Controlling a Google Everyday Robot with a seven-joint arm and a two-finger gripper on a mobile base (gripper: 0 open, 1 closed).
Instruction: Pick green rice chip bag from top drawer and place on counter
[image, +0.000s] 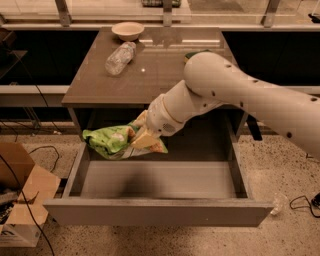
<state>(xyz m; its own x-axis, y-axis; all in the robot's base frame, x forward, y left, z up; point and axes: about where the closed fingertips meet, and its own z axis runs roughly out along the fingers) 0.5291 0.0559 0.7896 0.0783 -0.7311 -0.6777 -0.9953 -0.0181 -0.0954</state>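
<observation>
The green rice chip bag (111, 141) is crinkly light-green foil and hangs in the air above the left part of the open top drawer (160, 181). My gripper (143, 137) is shut on the bag's right end, just below the front edge of the counter (150, 75). The white arm reaches in from the right and hides part of the counter. The drawer is pulled fully out and its grey bottom shows bare.
On the counter lie a clear plastic bottle (120, 58) and a pale bowl (128, 30) at the back left; a green sponge (196, 52) peeks out behind the arm. A cardboard box (20, 195) stands on the floor at left.
</observation>
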